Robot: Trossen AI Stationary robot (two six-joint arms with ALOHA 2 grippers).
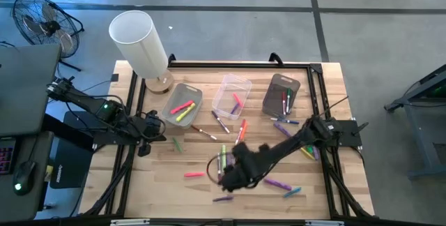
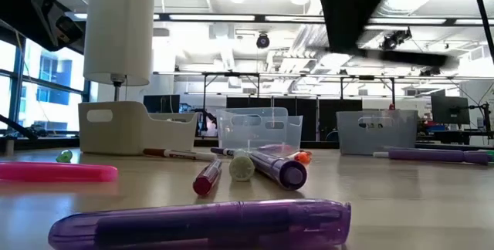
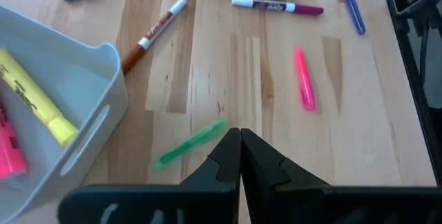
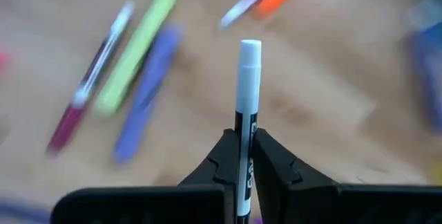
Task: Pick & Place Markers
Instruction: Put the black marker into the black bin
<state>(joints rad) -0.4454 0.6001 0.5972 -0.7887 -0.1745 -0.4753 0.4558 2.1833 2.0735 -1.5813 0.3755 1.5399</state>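
Note:
Many markers in pink, green, purple, orange and yellow lie scattered on the wooden table (image 1: 209, 198), mostly near its middle and right. My right gripper (image 1: 226, 177) (image 4: 242, 137) is over the near middle of the table, shut on a black-bodied marker with a white end (image 4: 249, 58). My left gripper (image 1: 148, 146) (image 3: 239, 135) is shut and holds nothing. It hovers near the table's left edge, just beside a green marker (image 3: 190, 144) lying flat, close to the white bin (image 3: 69, 106). My right gripper pinches the marker's dark body (image 4: 245, 131) between its two fingers. The marker runs along the fingers, and its white end (image 4: 249, 51) sticks out well past their tips. It appears lifted clear of the markers lying on the table below.
Three bins stand in a row at the far side: a white one (image 1: 182, 105) with pink and yellow markers, a clear one (image 1: 232, 95), and a grey one (image 1: 281, 95) with several markers. A white lamp (image 1: 139, 41) stands at the far left corner. A purple marker (image 2: 201, 223) lies near the low camera.

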